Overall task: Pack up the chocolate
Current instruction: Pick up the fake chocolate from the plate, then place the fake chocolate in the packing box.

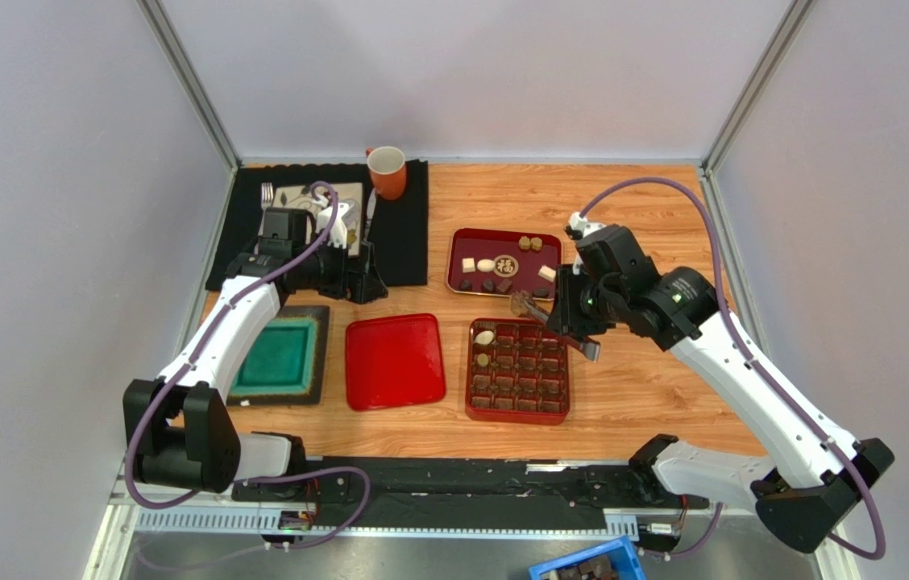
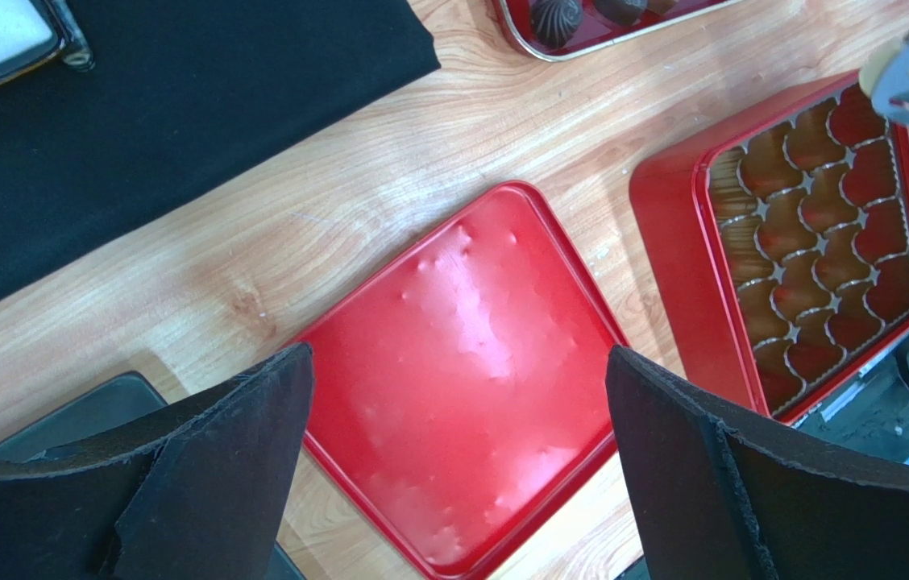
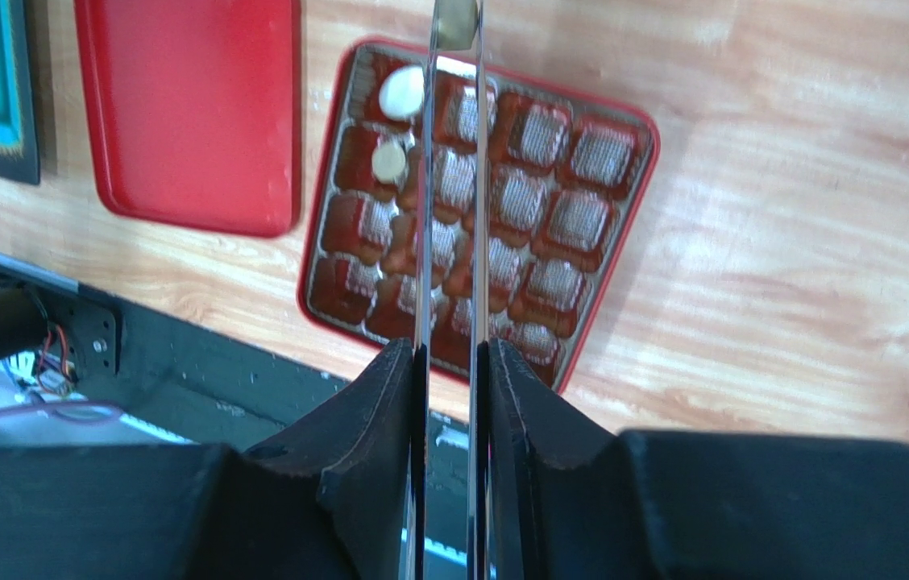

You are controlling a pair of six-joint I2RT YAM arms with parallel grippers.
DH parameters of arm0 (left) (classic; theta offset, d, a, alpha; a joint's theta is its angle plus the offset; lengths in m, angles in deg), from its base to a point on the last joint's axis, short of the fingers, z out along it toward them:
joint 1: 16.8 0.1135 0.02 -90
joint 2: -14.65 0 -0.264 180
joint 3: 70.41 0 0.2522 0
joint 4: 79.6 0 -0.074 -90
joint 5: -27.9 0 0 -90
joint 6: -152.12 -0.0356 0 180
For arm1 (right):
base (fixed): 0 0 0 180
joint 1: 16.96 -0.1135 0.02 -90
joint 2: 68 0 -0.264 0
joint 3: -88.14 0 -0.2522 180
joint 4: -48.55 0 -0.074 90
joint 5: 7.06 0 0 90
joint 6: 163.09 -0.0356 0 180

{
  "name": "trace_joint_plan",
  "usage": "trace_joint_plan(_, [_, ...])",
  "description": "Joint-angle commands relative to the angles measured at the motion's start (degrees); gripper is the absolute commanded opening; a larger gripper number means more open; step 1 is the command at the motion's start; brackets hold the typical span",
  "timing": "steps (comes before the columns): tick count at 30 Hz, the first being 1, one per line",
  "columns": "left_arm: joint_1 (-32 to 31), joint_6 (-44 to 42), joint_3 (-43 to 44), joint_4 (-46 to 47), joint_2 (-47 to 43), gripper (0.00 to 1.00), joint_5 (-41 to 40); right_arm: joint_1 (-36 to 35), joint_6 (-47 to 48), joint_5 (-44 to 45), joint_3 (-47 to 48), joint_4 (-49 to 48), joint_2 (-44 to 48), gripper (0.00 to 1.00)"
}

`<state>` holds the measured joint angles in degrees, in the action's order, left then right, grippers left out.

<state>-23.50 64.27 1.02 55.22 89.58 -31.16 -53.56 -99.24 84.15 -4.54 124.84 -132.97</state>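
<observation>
Right gripper [image 3: 447,357] clamped narrow on metal tongs [image 3: 453,218], blades squeezed nearly together; a small cream piece [image 3: 456,15] looks pinched at the tong tips, over the far edge of the red box [image 2: 671,254], toward its left side; whether it touches the box cannot be told; two cream pieces [image 3: 401,91] sit in the box's far-left cells, one behind the other; the other cells show only brown liners; rest of the chocolate [image 1: 486,266], white and dark bits mixed, lies in the dark red tray [image 1: 490,245] just beyond the box; red lid [image 1: 394,360] lies flat on the table just left of the box, not touching it; left gripper [image 2: 457,363] spread fully wide, holding nothing, hanging over the lid to the left of the box; orange mug [image 1: 388,172] well beyond the box to the far left, at the edge of a black mat [image 1: 405,230]
</observation>
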Motion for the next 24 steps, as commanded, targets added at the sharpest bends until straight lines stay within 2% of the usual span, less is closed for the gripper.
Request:
trace_joint_plan(1, [0.37, -0.48, -0.19, -0.57, -1.28, 0.99, 0.09, -2.33, -2.76, -0.33, -2.01, 2.78, 3.35, 0.28])
trace_joint_plan(10, [0.37, -0.57, -0.19, -0.93, -1.81, 0.99, 0.00, -7.26, -6.01, -0.25, -6.41, 4.80, 6.70, 0.28])
trace_joint_plan(24, [0.37, -0.66, -0.10, -1.19, -2.34, 0.99, 0.17, -10.86, -7.86, -0.33, -8.17, 3.40, 5.64, 0.28])
